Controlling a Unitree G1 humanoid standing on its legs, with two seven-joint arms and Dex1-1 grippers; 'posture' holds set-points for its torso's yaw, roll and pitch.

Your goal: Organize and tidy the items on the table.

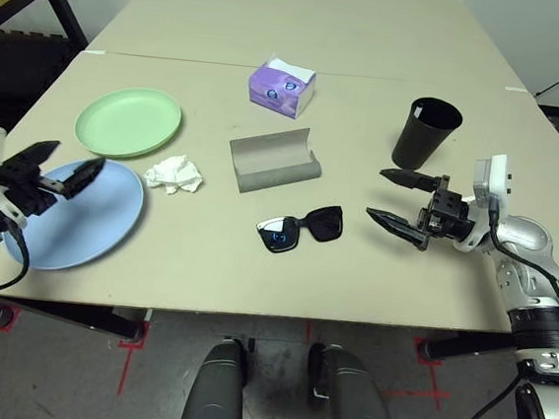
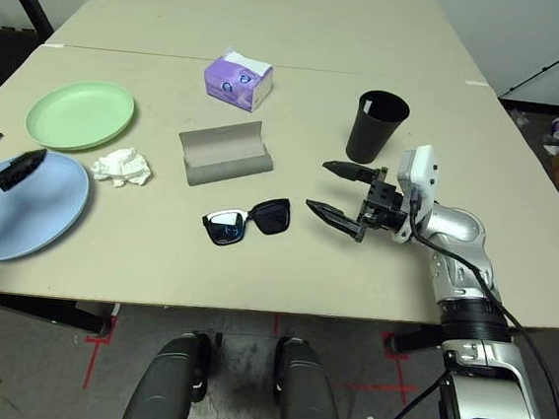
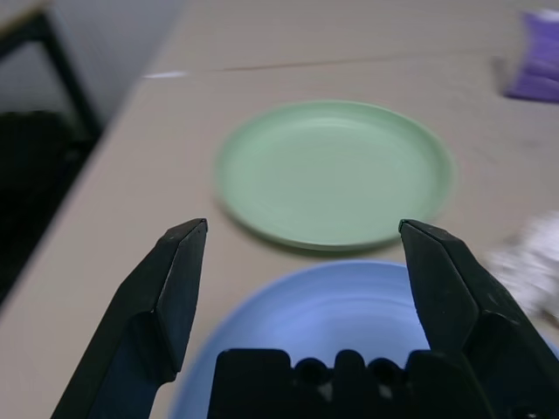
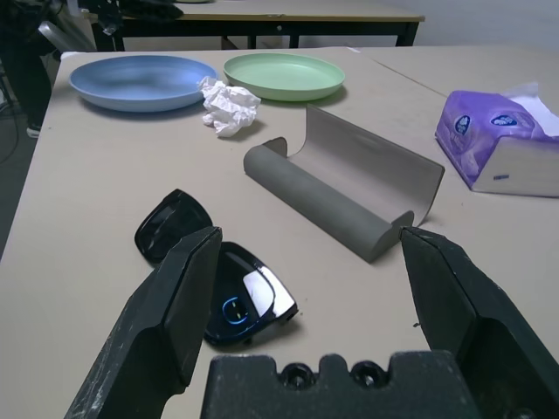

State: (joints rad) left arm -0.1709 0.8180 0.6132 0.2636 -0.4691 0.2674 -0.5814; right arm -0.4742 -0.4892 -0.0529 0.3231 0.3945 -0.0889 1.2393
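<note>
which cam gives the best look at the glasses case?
Right wrist view: the grey glasses case sits close, lying open, with its curved inside and end profile clear. Both eye views show it whole but smaller, between the crumpled tissue and the sunglasses.

Right gripper (image 4: 301, 262) is holding its black fingers (image 4: 170, 305) wide apart, framing the black sunglasses (image 4: 214, 266) lying just beyond. Grey glasses case (image 4: 349, 188) is lying open behind them. Crumpled white tissue (image 4: 229, 105) is sitting beside blue plate (image 4: 140, 83) and green plate (image 4: 284, 76); purple tissue box (image 4: 502, 144) is resting off to one side.
</note>
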